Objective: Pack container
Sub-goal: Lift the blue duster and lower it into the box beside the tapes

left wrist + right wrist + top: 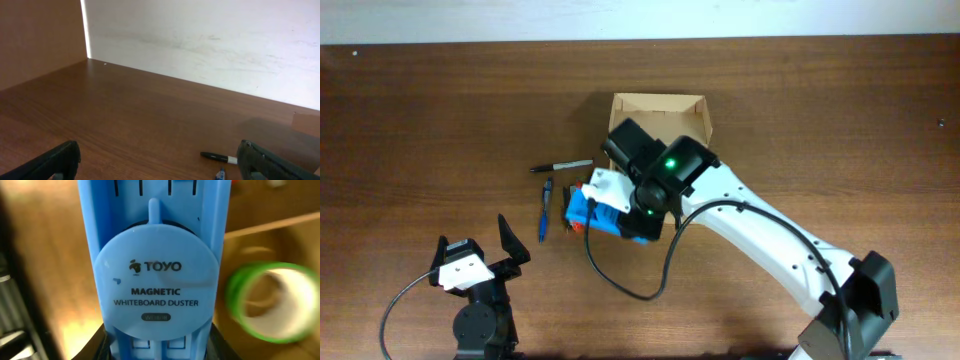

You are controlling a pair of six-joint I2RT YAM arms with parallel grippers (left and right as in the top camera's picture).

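The container is an open tan cardboard box at the table's middle back. My right gripper is shut on a blue whiteboard duster, just in front and left of the box. In the right wrist view the duster fills the frame between my fingers. The box wall is to its right, with a blurred green tape roll that seems to lie inside. My left gripper is open and empty at the front left, and its fingers are wide apart.
A black marker and a blue pen lie left of the box; both also show in the left wrist view, the marker and the pen tip. A small orange thing peeks out under the duster.
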